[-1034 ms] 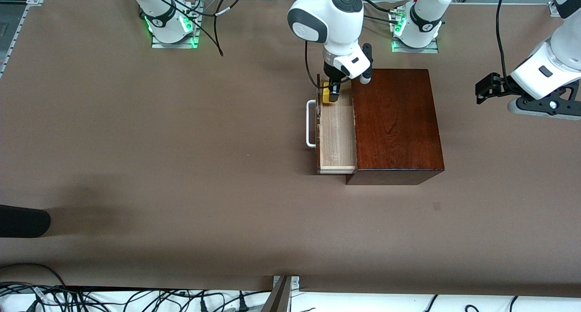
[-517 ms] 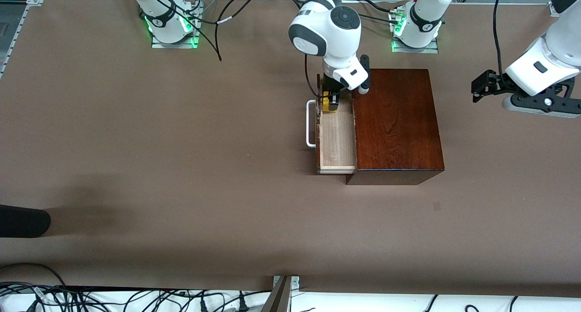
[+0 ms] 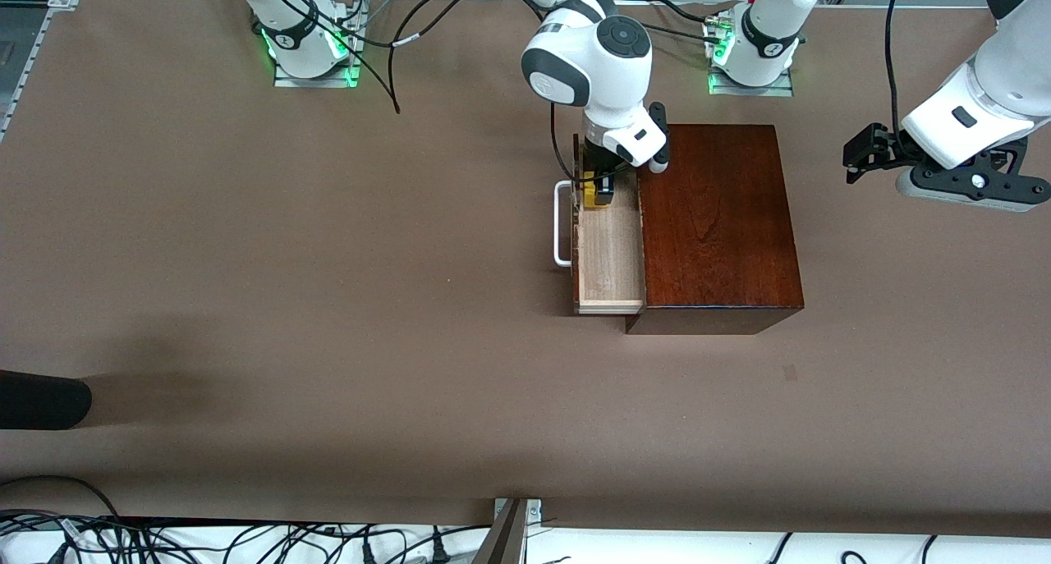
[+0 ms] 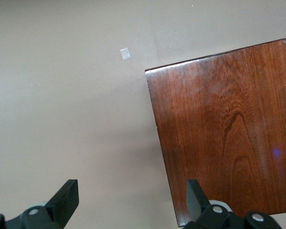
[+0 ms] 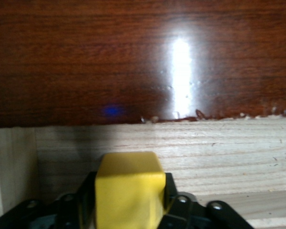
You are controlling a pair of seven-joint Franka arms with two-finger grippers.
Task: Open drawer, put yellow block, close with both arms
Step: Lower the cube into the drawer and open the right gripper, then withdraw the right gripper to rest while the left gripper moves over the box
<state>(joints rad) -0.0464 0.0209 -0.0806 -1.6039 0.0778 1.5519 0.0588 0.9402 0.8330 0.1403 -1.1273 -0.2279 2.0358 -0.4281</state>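
Observation:
The dark reddish-brown wooden box [image 3: 716, 219] stands mid-table with its pale drawer [image 3: 609, 256] pulled out toward the right arm's end, white handle [image 3: 562, 223] on its front. My right gripper [image 3: 599, 193] is opening to let go of the yellow block [image 3: 593, 194] low inside the drawer's end farthest from the front camera. In the right wrist view the block [image 5: 129, 195] sits between my fingers above the drawer's wood floor [image 5: 229, 152]. My left gripper [image 3: 858, 155] is open and empty, in the air beside the box at the left arm's end; its wrist view shows the box top [image 4: 229, 129].
A black object [image 3: 41, 400] lies at the table's edge at the right arm's end. Cables and a bracket [image 3: 513, 523] run along the edge nearest the front camera. The two arm bases [image 3: 312, 47] stand with green lights at the table's top edge.
My right gripper has lowered the yellow block deeper into the drawer. My left gripper has drifted a little toward the box.

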